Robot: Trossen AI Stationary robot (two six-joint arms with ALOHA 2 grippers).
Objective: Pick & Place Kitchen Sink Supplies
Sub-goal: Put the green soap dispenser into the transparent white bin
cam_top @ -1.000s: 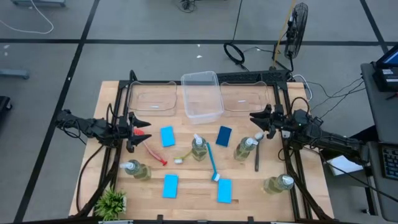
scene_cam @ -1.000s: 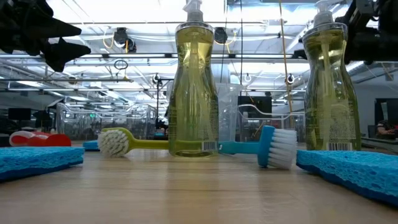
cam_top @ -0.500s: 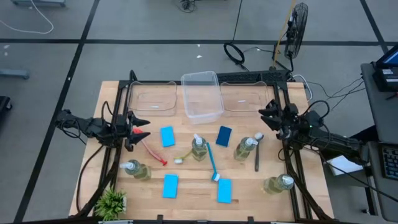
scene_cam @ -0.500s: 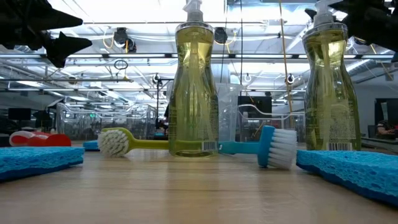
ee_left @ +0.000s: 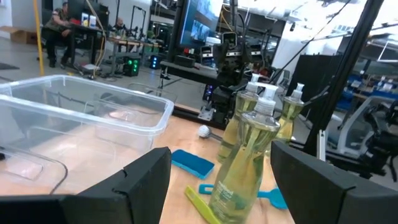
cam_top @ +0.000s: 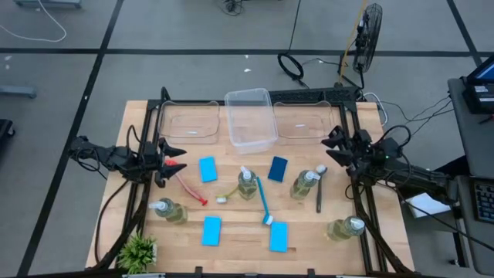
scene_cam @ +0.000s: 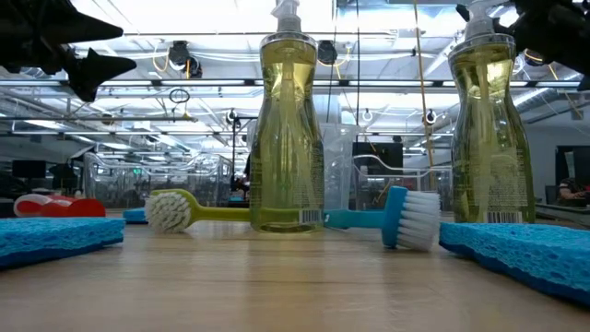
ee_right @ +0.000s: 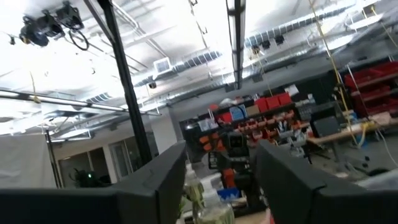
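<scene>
L gripper (cam_top: 176,158) hung above the table's left side w/ fingers spread and nothing between them, near the red brush (cam_top: 191,189). In the low view it showed as a dark shape at upper left (scene_cam: 78,51). R gripper (cam_top: 333,148) sat over the table's right side, tilted upward, fingers also spread and empty, just behind the pump bottle (cam_top: 304,184) at centre-right.

Supplies on the wooden table (cam_top: 239,232):
- Bottles: centre bottle (cam_top: 246,184) upright; front-left bottle (cam_top: 168,209) near the potted plant (cam_top: 139,251); front-right bottle (cam_top: 345,228) near the table edge.
- Sponges: one light blue (cam_top: 207,169) behind the centre, one darker blue (cam_top: 278,167) right of it, two more at front (cam_top: 211,230) and (cam_top: 279,236).
- Brushes: blue brush (cam_top: 264,204) ran front-to-back beside the centre bottle; yellow-green brush (cam_top: 228,193) lay touching or just beside that bottle; dark grey brush (cam_top: 319,189) lay beside the centre-right bottle.

Three clear bins at the rear: left bin (cam_top: 189,121), centre bin (cam_top: 251,118), right bin (cam_top: 302,120). No supplies visible in any of them.

Low view: centre bottle (scene_cam: 287,129) and a second bottle (scene_cam: 487,129) upright, brush heads (scene_cam: 171,209) and (scene_cam: 412,218) between sponges.
</scene>
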